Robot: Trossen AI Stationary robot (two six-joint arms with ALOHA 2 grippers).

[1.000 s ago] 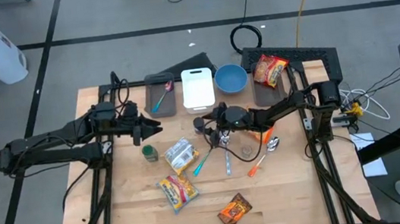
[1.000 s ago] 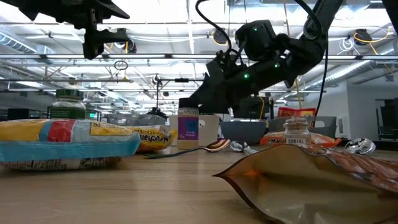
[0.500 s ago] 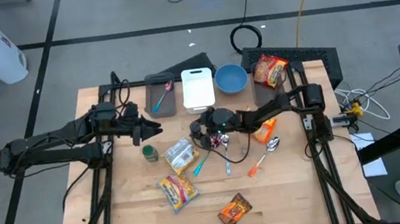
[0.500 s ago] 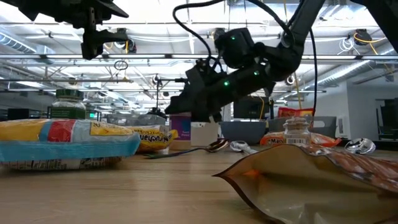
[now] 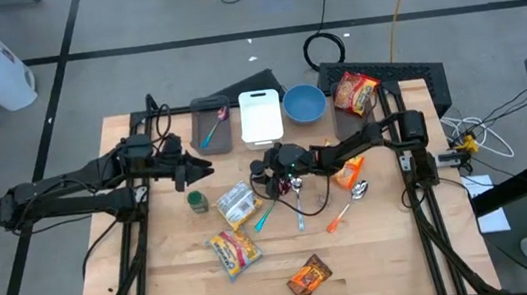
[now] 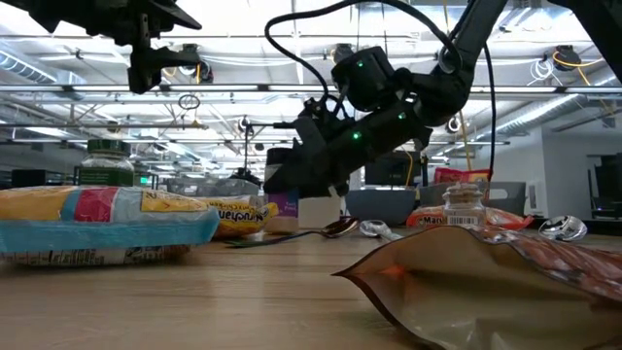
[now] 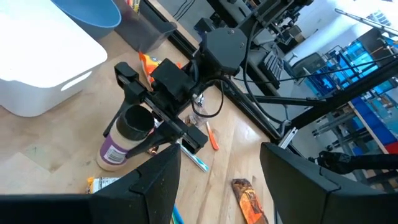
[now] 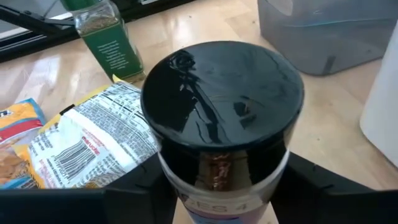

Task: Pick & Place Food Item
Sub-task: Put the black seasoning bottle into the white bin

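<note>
Wooden tabletop [image 5: 178,269] carries scattered snack packets and cutlery, with a jar [image 8: 221,134] with a black lid standing upright just past centre toward twelve o'clock, in front of the white bin [image 5: 261,116]. The right gripper [image 5: 265,174] brackets that jar, fingers either side of its body. The left gripper [image 5: 189,174] hovers at nine o'clock, fingers spread and empty.

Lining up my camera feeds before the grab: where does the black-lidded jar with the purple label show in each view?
High view: jar mid-table, under the right hand.
Low view: jar centre, behind the dark arm.
Left wrist view: jar left of centre.
Right wrist view: jar fills the centre.
Shared landmark: white bin beside it.
</note>
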